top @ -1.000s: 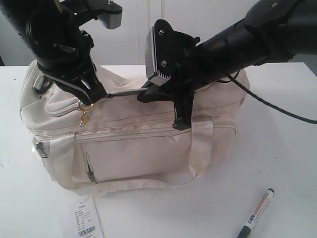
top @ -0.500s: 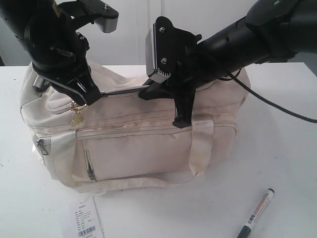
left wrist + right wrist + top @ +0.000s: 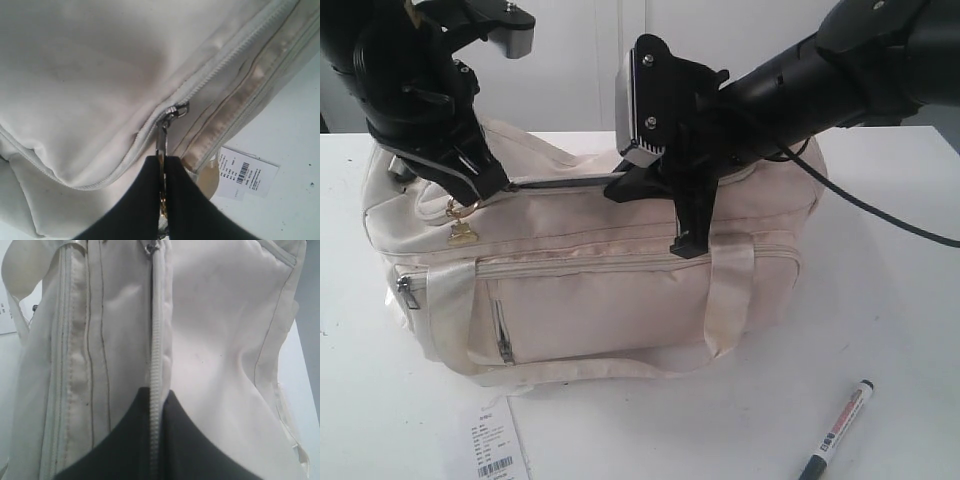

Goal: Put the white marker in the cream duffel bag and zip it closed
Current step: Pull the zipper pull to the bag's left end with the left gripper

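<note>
The cream duffel bag (image 3: 610,290) lies on the white table, front pocket facing the exterior view. My left gripper (image 3: 500,186) is at the bag's top left, shut on the metal zip pull (image 3: 161,141) of the top zip, just behind the slider (image 3: 175,111). A gold charm (image 3: 460,230) hangs below it. My right gripper (image 3: 616,188) is at the top middle, shut on the zip tape (image 3: 156,340), whose teeth look meshed up to the slider. The white marker (image 3: 837,428) lies on the table at the front right, outside the bag.
A printed paper tag (image 3: 492,440) lies on the table in front of the bag's left end. A black cable (image 3: 880,220) runs from the right arm off the right edge of the exterior view. A webbing handle (image 3: 725,300) hangs down the bag's front.
My left gripper has moved left along the bag's top with the zip pull in it, and the gold charm has gone with it. The right gripper and the marker have stayed put.
</note>
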Available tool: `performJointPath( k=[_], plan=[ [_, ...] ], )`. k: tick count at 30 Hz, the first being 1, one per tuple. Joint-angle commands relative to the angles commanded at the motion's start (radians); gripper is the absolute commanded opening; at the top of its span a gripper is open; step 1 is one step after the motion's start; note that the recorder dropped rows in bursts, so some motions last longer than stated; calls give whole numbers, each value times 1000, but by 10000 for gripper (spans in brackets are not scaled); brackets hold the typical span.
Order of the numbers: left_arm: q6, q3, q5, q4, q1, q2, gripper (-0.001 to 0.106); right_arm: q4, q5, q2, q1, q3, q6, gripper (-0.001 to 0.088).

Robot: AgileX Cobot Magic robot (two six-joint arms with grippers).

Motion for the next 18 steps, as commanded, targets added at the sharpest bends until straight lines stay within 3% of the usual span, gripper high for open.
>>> performJointPath(
  k=[5,10,18],
  plan=[
    [3,1,0,46,2,0,0,0,0,0,0,0,0,0],
    [5,64,0,47,50,0,0,0,0,0,0,0,0,0],
    [21,71,0,51,70,-25,0,0,-5,0,0,0,0,0]
  ],
)
